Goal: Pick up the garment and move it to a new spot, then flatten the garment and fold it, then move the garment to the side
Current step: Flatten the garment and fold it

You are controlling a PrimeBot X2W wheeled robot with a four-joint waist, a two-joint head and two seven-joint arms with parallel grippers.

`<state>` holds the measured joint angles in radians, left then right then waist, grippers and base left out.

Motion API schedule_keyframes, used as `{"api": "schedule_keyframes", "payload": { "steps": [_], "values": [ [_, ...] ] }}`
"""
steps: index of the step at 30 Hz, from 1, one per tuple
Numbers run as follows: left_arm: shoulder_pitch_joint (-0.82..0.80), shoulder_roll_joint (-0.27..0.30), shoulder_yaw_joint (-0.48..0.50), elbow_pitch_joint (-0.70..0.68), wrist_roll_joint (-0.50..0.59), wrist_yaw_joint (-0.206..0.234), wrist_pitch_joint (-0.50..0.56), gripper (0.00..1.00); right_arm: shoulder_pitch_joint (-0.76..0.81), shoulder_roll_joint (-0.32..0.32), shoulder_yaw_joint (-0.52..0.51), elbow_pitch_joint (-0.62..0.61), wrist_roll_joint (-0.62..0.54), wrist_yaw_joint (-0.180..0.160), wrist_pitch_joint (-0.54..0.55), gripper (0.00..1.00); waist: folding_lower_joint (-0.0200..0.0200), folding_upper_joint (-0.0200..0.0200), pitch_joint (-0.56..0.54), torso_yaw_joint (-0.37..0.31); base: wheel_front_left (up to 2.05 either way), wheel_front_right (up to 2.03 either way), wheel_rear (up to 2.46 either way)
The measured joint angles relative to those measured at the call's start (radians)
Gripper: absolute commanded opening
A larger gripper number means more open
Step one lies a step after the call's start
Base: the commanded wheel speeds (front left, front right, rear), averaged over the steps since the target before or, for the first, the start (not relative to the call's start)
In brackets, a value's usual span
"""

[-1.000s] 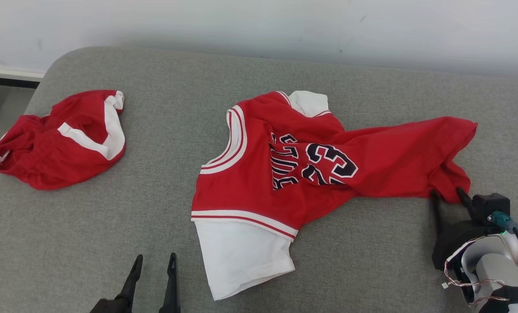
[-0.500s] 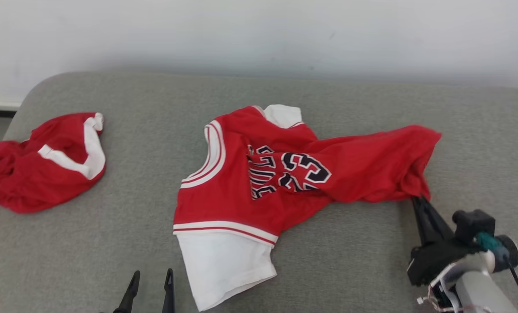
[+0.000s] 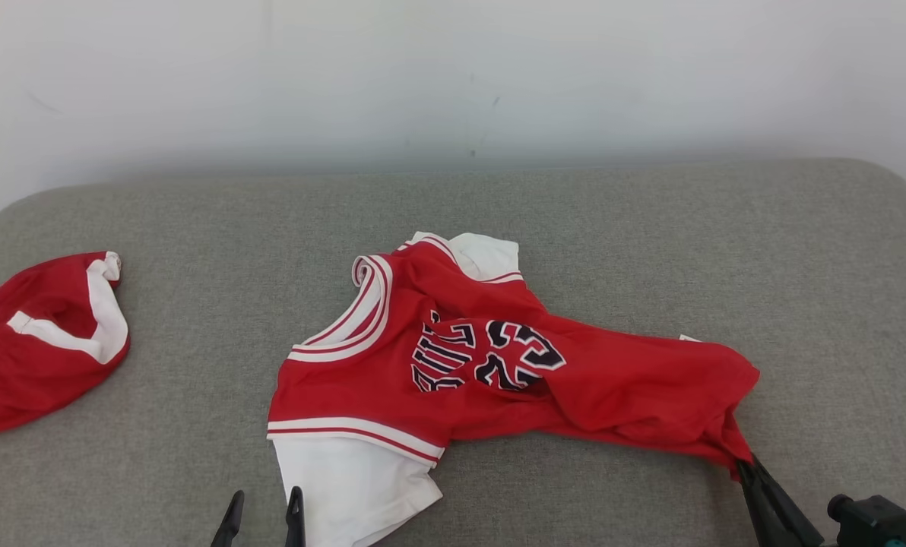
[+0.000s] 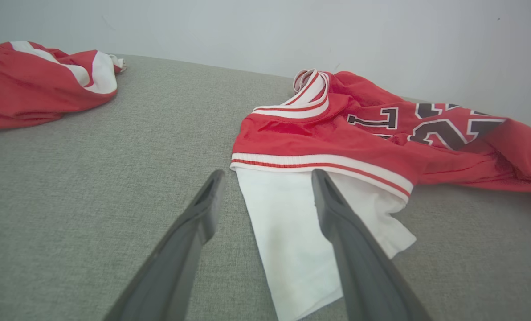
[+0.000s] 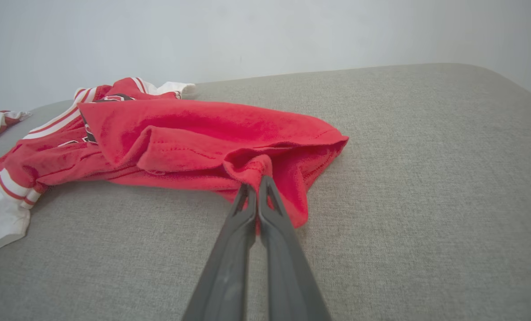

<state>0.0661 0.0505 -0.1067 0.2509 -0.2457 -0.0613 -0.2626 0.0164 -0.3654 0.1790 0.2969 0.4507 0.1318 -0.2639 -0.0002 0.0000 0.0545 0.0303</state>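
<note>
Garment [image 3: 377, 380] crumpled, centre of grey padded surface [image 3: 650, 228].
We find right end effector [image 5: 257, 183] clamped on its red corner; left end effector [image 4: 266, 176] apart, beside the white sleeve [image 4: 292, 232].

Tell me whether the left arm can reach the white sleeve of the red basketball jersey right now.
Probably yes: the left fingers are open, right beside the white sleeve, with nothing lying between.
</note>
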Motion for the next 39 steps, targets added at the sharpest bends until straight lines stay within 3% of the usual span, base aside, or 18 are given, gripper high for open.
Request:
{"api": "schedule_keyframes", "payload": {
  "steps": [1,2,3,10,15,21,31,33,34,39],
  "values": [
    [0.001,0.0,0.0,0.001,-0.001,0.0,0.0,1.0,0.013,-0.004,0.002,0.005,0.003,0.0,0.0,0.09,0.0,0.0,-0.001,-0.003,0.0,0.0,0.0],
    [0.002,0.0,0.0,0.002,-0.001,0.0,0.0,1.0,0.021,-0.008,0.005,0.009,0.0,0.0,0.0,0.66,0.0,0.0,-0.002,-0.006,0.0,0.0,0.0],
    [0.003,0.0,-0.001,0.002,-0.001,0.0,0.0,1.0,0.024,-0.011,0.007,0.007,-0.009,0.0,0.0,1.0,0.0,0.0,-0.003,-0.007,0.0,0.0,0.0],
    [0.005,0.0,-0.003,0.006,-0.001,0.0,0.0,1.0,-0.002,-0.011,-0.025,-0.106,-0.085,0.0,0.0,1.0,0.0001,0.0,-0.003,0.01,0.0,0.0,0.0],
    [0.005,0.0,-0.008,0.009,-0.001,-0.001,0.0,1.0,-0.041,-0.016,0.06,-0.088,-0.109,0.0,0.0,1.0,0.0001,0.0,-0.002,0.033,0.0,0.0,0.0],
    [-0.005,0.0,-0.01,0.009,-0.002,0.0,0.0,1.0,-0.15,0.001,0.182,0.0,-0.143,0.0,0.0,1.0,0.0001,0.0,0.002,0.069,0.0,0.0,0.0],
    [-0.011,0.0,-0.016,0.008,-0.003,0.0,0.0,1.0,-0.32,0.043,0.273,0.254,-0.238,0.0,0.018,1.0,0.0002,0.0,0.023,0.128,0.0,0.0,0.0],
    [-0.012,0.0,-0.016,0.008,-0.005,0.0,0.0,1.0,-0.338,0.041,0.272,0.29,-0.26,0.0,0.018,0.28,0.0001,0.0,0.028,0.138,0.0,0.0,0.0],
    [-0.012,0.0,-0.016,0.008,-0.007,0.0,0.0,1.0,-0.348,0.042,0.264,0.302,-0.26,0.0,0.017,0.0,0.0002,0.0,0.032,0.141,0.0,0.0,0.0],
    [-0.023,0.0,-0.022,0.007,-0.013,0.005,0.0,1.0,-0.413,0.032,0.225,0.322,-0.276,0.0,0.008,0.0,0.0002,0.0,0.048,0.151,0.0,0.0,0.0]
  ]
}}
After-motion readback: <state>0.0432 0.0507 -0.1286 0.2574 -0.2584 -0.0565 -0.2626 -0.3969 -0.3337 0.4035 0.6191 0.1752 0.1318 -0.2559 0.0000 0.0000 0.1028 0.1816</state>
